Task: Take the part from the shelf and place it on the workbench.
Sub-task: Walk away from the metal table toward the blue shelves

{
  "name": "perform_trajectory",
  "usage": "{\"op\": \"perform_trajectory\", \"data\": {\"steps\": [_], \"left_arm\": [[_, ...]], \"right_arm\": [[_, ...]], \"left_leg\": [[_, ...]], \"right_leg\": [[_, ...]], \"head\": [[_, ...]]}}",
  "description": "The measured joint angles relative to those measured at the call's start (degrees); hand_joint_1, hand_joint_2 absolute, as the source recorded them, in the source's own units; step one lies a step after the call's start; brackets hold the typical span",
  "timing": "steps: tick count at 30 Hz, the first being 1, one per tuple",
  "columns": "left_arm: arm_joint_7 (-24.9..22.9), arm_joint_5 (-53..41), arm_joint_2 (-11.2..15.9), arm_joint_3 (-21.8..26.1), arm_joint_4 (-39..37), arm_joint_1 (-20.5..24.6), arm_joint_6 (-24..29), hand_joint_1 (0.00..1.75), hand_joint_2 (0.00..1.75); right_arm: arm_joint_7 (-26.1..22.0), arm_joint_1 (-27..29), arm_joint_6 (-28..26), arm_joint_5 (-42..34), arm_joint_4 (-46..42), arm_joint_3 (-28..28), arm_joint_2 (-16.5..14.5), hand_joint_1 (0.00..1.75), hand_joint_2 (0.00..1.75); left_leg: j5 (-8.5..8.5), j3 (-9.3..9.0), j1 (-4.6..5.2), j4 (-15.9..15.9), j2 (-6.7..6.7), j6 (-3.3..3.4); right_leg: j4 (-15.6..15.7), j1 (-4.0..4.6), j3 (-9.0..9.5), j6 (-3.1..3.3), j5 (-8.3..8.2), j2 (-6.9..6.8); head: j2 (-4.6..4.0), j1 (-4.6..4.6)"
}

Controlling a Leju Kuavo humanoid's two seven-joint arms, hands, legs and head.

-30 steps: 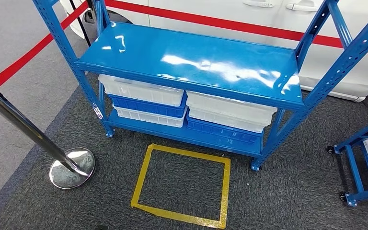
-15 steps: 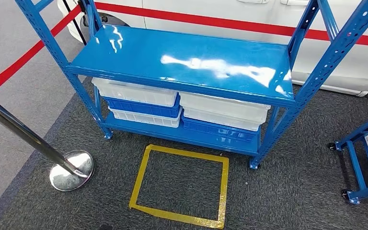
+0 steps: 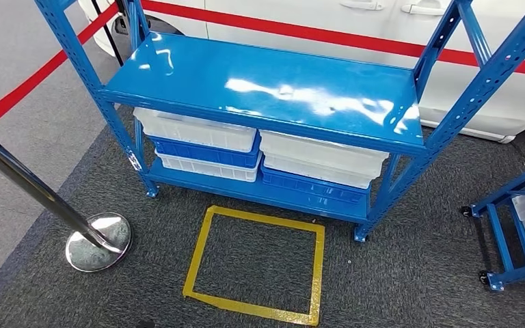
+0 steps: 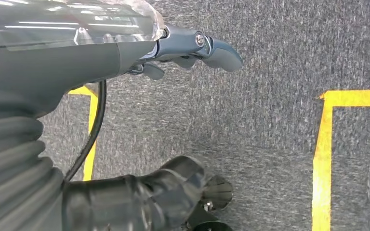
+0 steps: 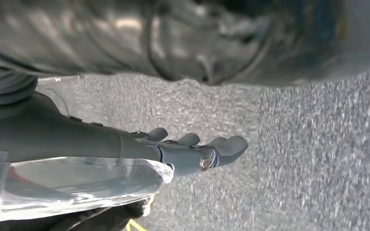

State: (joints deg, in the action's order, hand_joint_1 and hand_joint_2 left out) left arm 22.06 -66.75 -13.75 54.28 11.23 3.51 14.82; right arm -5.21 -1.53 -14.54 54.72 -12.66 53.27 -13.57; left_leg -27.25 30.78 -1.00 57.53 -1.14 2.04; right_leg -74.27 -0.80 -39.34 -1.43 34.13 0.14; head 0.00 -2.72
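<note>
Presumably the part sits in a bin (image 3: 198,130) on the shelf (image 3: 266,89) (rigid plastic, probably light, best gripped by its rim); left hand (image 4: 192,48) and right hand (image 5: 192,149) hang loosely spread, holding nothing.

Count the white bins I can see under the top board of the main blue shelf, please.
4. One white bin tops the left stack, another sits lower in it under a blue bin, and two top the right stack. Others behind may be hidden.

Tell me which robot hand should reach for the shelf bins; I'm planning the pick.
Neither has a clear edge: left robot hand and right robot hand both hang empty over the carpet, and the bins sit centred ahead. I can't tell which bin holds the part.
</note>
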Motion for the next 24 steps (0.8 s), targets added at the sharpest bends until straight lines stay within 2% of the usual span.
{"op": "perform_trajectory", "data": {"steps": [1,2,4,5,6,8,9,11,13,14,15,16,17,19,20,21,23,24], "left_arm": [[-0.01,0.0,-0.01,0.01,0.0,0.0,0.02,0.0,0.0],[-0.01,-0.01,-0.02,0.01,0.0,0.0,0.03,0.0,0.0],[-0.02,0.0,-0.04,0.01,-0.01,-0.02,0.08,0.0,0.0],[-0.03,0.0,-0.04,0.02,0.0,-0.02,0.12,0.0,0.0],[-0.05,0.0,-0.04,0.02,-0.01,-0.01,0.17,0.0,0.0],[-0.1,-0.01,-0.04,0.04,0.0,0.06,0.25,0.0,0.0],[-0.1,-0.02,-0.04,0.04,0.0,0.09,0.28,0.0,0.0],[-0.12,-0.03,-0.04,0.05,0.01,0.13,0.33,0.0,0.0],[-0.14,-0.04,-0.04,0.05,0.0,0.04,0.37,0.0,0.0],[-0.18,-0.04,-0.04,0.05,-0.01,-0.03,0.37,0.0,0.0],[-0.21,-0.04,-0.04,0.05,-0.01,-0.09,0.37,0.0,0.0],[-0.24,-0.04,-0.04,0.05,-0.01,-0.12,0.37,0.0,0.0],[-0.25,-0.04,-0.04,0.05,0.0,-0.12,0.37,0.0,0.0],[-0.25,-0.03,0.02,0.07,0.0,-0.13,0.38,0.0,0.0],[-0.26,-0.03,0.05,0.07,-0.01,-0.12,0.38,0.0,0.0],[-0.26,-0.03,0.09,0.08,-0.01,-0.09,0.39,0.0,0.0],[-0.27,-0.04,0.07,0.08,-0.01,0.01,0.4,0.0,0.0],[-0.27,-0.04,0.02,0.08,-0.01,0.05,0.42,0.0,0.0]], "right_arm": [[-0.1,0.04,0.33,-0.04,0.0,0.0,0.04,0.0,0.0],[-0.23,0.05,0.56,-0.08,0.0,0.0,0.08,0.0,0.0],[-0.56,-0.05,0.77,-0.08,0.0,0.0,0.13,0.0,0.0],[-0.69,-0.13,0.85,-0.06,0.0,0.0,0.13,0.0,0.0],[-0.78,-0.17,0.92,-0.02,0.0,0.0,0.13,0.0,0.0],[-0.82,-0.13,1.03,0.07,0.0,0.0,0.13,0.0,0.0],[-0.82,-0.09,1.06,0.1,0.0,0.0,0.12,0.0,0.0],[-0.82,-0.07,1.08,0.11,0.0,0.0,0.11,0.0,0.0],[-0.82,-0.07,1.08,0.11,0.0,0.0,0.11,0.0,0.0],[-0.82,-0.05,1.08,0.11,0.0,0.0,0.11,0.0,0.0],[-0.82,-0.01,1.08,0.11,0.0,0.0,0.11,0.0,0.0],[-0.82,0.03,1.08,0.11,0.0,0.0,0.11,0.0,0.0],[-0.82,0.05,1.08,0.11,0.0,0.0,0.11,0.0,0.0],[-0.82,-0.01,1.08,0.12,0.0,0.0,0.04,0.0,0.0],[-0.82,-0.06,1.09,0.12,0.0,0.0,0.01,0.0,0.0],[-0.82,-0.08,1.09,0.13,0.0,0.0,-0.03,0.0,0.0],[-0.82,0.06,1.08,0.13,0.0,0.0,-0.05,0.0,0.0],[-0.82,0.16,1.08,0.14,0.0,0.0,-0.04,0.0,0.0]], "left_leg": [[-0.11,-0.07,-0.02,0.08,-0.23,-0.03],[-0.29,-0.21,-0.05,0.19,-0.47,-0.14],[-0.74,-0.42,0.11,0.48,-1.03,-0.67],[-0.9,-0.47,0.23,0.58,-1.36,-1.02],[-1.01,-0.52,0.37,0.6,-1.73,-1.35],[-1.22,-0.66,0.38,0.56,-2.37,-2.0],[-1.68,-0.61,0.29,0.94,-2.19,-2.3],[-4.3,0.91,0.11,4.65,-0.92,-2.78],[-8.16,4.47,0.08,12.44,0.23,-2.92],[-9.27,6.1,0.08,15.81,0.42,-2.91],[-9.24,6.92,0.08,17.39,0.52,-2.81],[-8.02,6.63,0.09,16.6,0.62,-2.63],[-5.9,5.26,0.12,13.52,0.95,-2.34],[-2.09,1.65,0.18,5.32,3.19,-1.53],[-1.17,0.43,0.24,2.47,4.19,-1.27],[-1.0,-0.09,0.32,1.09,4.86,-1.11],[-0.93,-0.33,0.39,0.55,4.23,-0.94],[-0.68,-0.51,0.28,0.18,3.64,-0.7]], "right_leg": [[1.68,-0.1,0.76,-0.04,-1.59,-0.17],[5.23,-0.17,2.47,-0.03,-3.79,-0.66],[12.22,0.1,5.67,0.37,-6.54,-2.45],[14.08,0.3,6.41,0.71,-7.0,-2.94],[14.59,0.51,6.45,1.09,-6.83,-3.01],[14.78,0.52,6.26,1.86,-7.07,-1.89],[14.93,0.43,6.29,2.22,-7.18,-1.46],[15.19,0.25,6.32,2.98,-7.41,-0.66],[15.19,0.38,6.17,3.38,-7.48,0.27],[15.18,0.47,6.14,3.45,-7.51,0.84],[15.17,0.55,6.17,3.48,-7.52,1.45],[15.15,0.62,6.25,3.48,-7.53,2.08],[15.13,0.69,6.37,3.47,-7.53,2.75],[15.0,0.77,6.41,3.32,-7.55,4.06],[14.92,0.75,6.29,3.1,-7.6,4.66],[14.88,0.65,6.1,2.77,-7.68,5.18],[15.02,0.52,5.83,1.94,-7.93,6.16],[14.83,0.54,5.7,1.59,-7.8,5.84]], "head": [[0.0,0.0],[0.0,-0.01],[-0.01,0.0],[-0.01,0.02],[-0.02,0.04],[-0.01,0.04],[-0.01,0.03],[0.0,0.05],[0.0,0.05],[-0.01,0.05],[-0.01,0.05],[-0.01,0.05],[-0.01,0.05],[-0.01,0.04],[-0.01,0.04],[-0.01,0.04],[0.0,0.04],[0.0,0.02]]}}
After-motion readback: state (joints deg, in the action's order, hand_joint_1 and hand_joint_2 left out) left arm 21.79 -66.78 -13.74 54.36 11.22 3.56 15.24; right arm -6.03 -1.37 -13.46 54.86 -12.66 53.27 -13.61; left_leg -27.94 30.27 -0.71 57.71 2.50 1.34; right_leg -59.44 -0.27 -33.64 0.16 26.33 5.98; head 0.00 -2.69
